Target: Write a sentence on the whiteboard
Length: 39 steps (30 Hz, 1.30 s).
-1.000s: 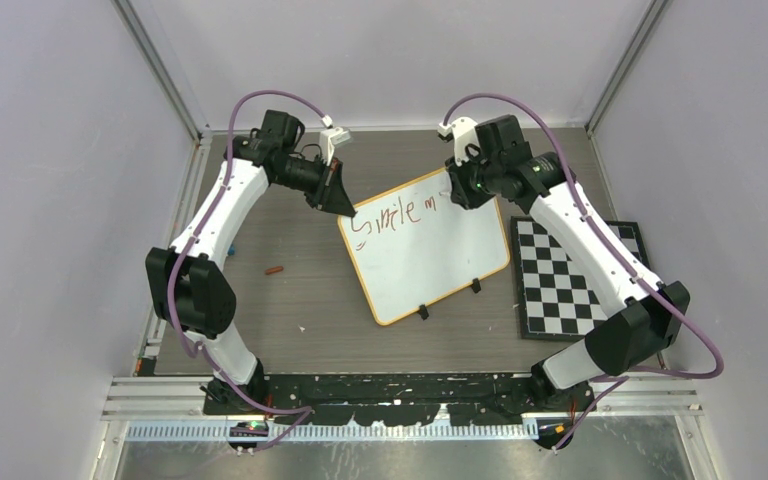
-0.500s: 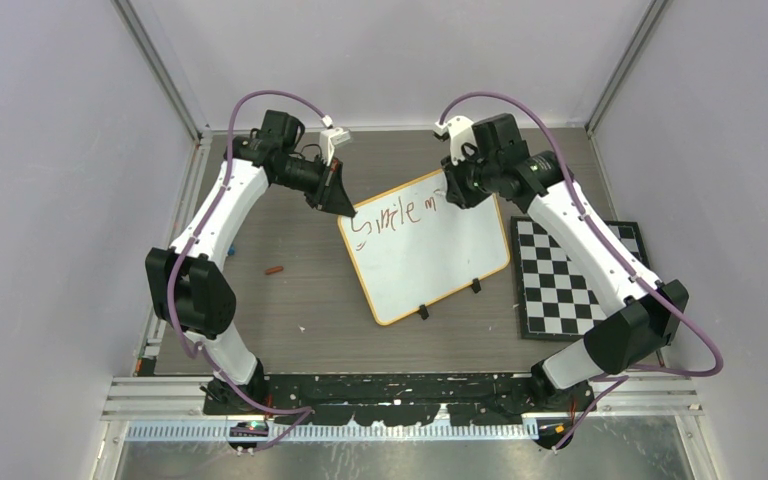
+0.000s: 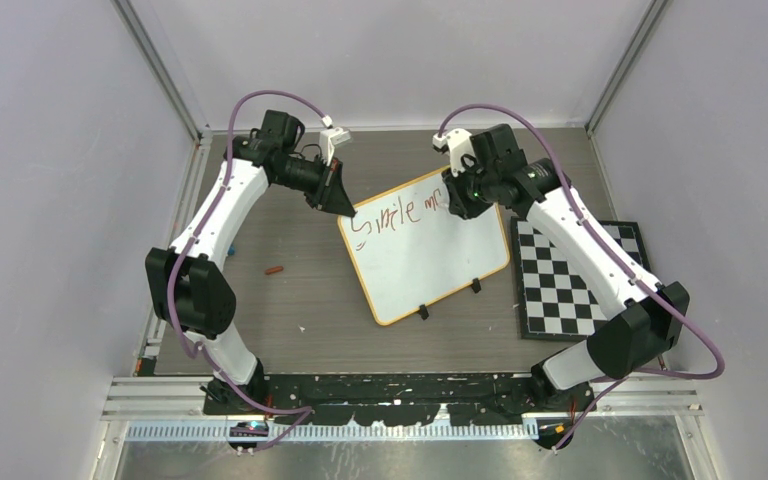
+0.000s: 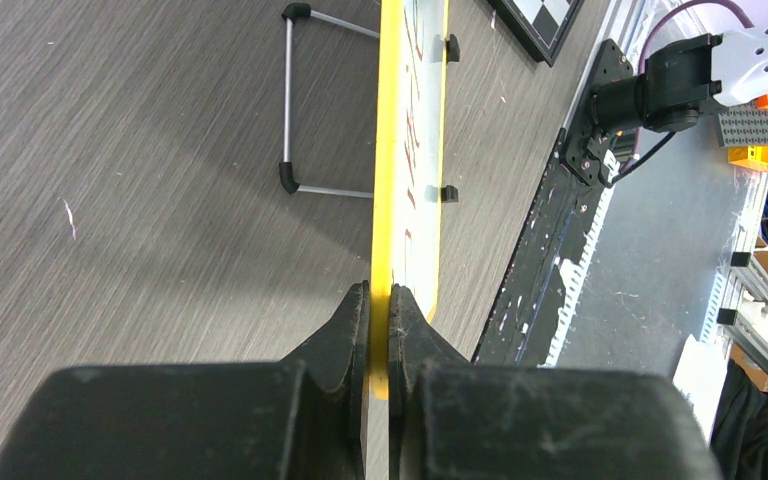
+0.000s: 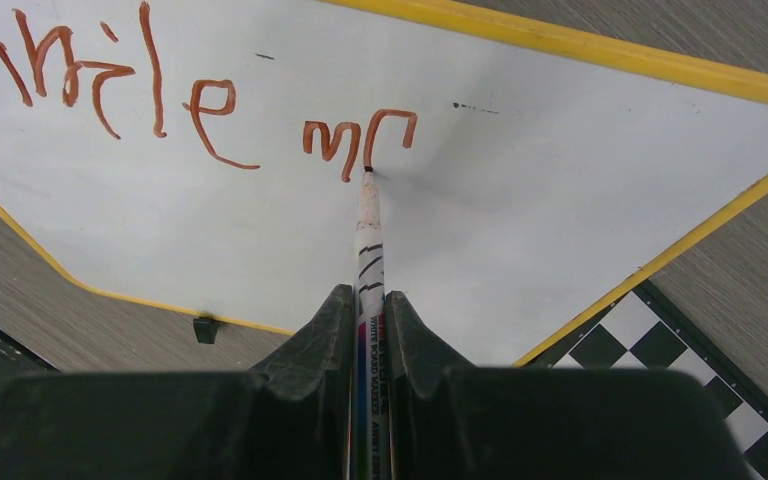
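Red-brown strokes of the sentence (image 3: 397, 214) read "Smile m" plus a half-made letter along the top of the whiteboard (image 3: 430, 265), which stands tilted on its feet mid-way across the table (image 3: 300, 290). We see the marker (image 5: 368, 225) tip touching that last stroke; the right gripper (image 5: 368, 305), at the board's 1 o'clock, has its jaws closed on the barrel. The left gripper (image 4: 380, 300) clamps the yellow rim at 10 o'clock, jaws pinched onto it, we judge to steady the board against writing pressure. The checkered mat (image 3: 580, 280) lies at 3 o'clock. We see no container.
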Motion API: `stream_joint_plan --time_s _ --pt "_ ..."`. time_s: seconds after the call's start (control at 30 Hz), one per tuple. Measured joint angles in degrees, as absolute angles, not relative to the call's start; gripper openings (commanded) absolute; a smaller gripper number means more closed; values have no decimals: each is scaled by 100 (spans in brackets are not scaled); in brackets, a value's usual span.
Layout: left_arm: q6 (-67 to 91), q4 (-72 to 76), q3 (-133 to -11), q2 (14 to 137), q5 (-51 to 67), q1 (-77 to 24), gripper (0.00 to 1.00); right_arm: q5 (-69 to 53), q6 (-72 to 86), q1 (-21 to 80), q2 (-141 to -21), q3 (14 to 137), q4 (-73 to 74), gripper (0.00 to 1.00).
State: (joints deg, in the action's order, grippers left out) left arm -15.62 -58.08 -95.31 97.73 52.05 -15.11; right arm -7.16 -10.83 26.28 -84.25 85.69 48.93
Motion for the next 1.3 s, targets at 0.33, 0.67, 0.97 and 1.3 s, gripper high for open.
stream_joint_plan --time_s 0.33,0.67,0.97,1.3 --pt "-1568 -5811 -9531 9769 5205 -1516 0 -574 -1109 2510 -8462 8833 4869 0" --pt "-1568 -5811 -9531 9769 5205 -1516 0 -545 -1109 2499 -8517 8945 4836 0" --pt "-1546 -5808 -9531 9769 5196 -1514 0 -596 -1105 2499 -8409 8543 4897 0" --pt "-1570 -5811 -9531 9769 5205 -1520 0 -541 -1212 2488 -8394 8790 5028 0"
